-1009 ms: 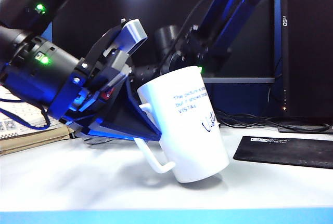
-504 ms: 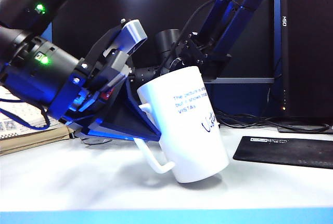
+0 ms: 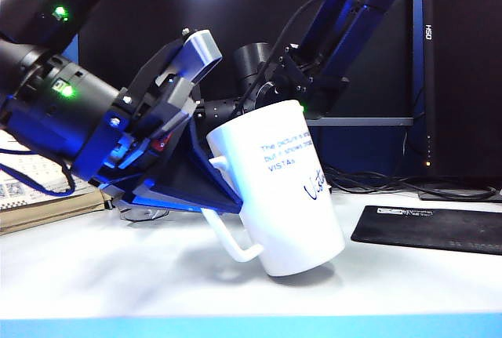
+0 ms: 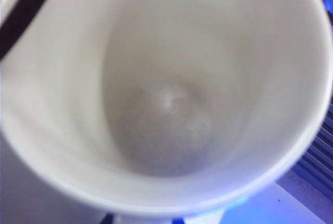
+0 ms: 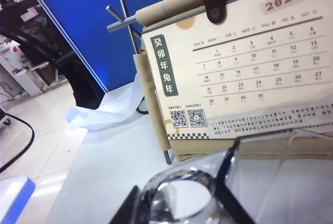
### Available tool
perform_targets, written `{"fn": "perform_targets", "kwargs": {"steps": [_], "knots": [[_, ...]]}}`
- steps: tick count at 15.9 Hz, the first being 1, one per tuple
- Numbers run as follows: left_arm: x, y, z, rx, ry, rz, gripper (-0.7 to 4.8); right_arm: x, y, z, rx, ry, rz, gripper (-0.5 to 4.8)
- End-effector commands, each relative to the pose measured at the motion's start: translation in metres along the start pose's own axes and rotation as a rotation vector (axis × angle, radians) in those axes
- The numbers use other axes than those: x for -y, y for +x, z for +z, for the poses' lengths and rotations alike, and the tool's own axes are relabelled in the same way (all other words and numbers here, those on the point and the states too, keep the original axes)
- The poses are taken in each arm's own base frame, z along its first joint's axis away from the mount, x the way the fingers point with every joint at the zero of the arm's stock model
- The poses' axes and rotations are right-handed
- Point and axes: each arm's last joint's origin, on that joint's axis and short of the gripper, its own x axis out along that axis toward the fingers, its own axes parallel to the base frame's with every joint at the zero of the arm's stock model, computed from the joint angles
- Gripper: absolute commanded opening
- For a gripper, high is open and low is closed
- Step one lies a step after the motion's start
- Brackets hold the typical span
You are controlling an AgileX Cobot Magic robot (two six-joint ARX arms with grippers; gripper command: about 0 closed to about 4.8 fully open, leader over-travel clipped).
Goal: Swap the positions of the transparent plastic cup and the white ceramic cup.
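**Mug tipped in the left hand, clear cup pinched in the right**

Left hand (image 3: 205,167) grips the white ceramic cup (image 3: 282,185) by its handle — the fingertips show at the bottom edge of the left wrist view, outside the mug, so the hold is a pinch on the handle. From that hand the mug runs down and away toward the right of the exterior view, its long axis tilted, mouth toward the wrist, base edge on or just above the worktop (image 3: 408,283); I cannot tell whether it touches. The handle hangs on the underside, toward the camera. Inside, the mug is empty.

Right hand (image 5: 208,193) sits behind the mug in the exterior view, mostly hidden. Its fingers are pressed on the transparent plastic cup (image 5: 177,200), whose rim and clear wall fill the near edge of the right wrist view; nothing shows inside it. Beyond it stands a desk calendar (image 5: 250,78), just beside the cup.

Judging from this, each hand already holds its own cup — the coming move is the right hand letting go of the clear cup, behind the mug.
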Motion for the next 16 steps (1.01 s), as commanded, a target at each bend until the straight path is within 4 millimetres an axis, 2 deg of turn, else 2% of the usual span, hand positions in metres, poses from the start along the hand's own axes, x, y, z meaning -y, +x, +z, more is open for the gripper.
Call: {"fn": "perform_targets", "kwargs": {"steps": [1, 2, 8, 10, 13, 16], "knots": [[-0.001, 0.0, -0.003, -0.026, 0.01, 0.013, -0.06, 0.006, 0.002, -0.021, -0.063, 0.095, -0.029, 1.4], [-0.001, 0.0, -0.003, -0.027, 0.01, 0.014, -0.06, 0.007, 0.002, -0.023, -0.071, 0.096, -0.049, 1.6], [-0.001, 0.0, -0.003, -0.026, 0.017, 0.014, -0.06, 0.009, 0.001, -0.027, -0.086, 0.118, -0.046, 1.86], [-0.001, 0.0, -0.003, -0.026, 0.017, 0.013, -0.06, 0.011, -0.005, -0.027, -0.089, 0.142, -0.039, 2.46], [-0.002, 0.0, -0.001, -0.013, 0.019, 0.024, -0.06, 0.016, -0.021, -0.023, -0.086, 0.172, -0.067, 2.45], [-0.003, 0.0, 0.001, 0.009, 0.043, 0.048, -0.06, 0.02, -0.047, -0.005, -0.049, 0.133, -0.121, 2.44]]}}
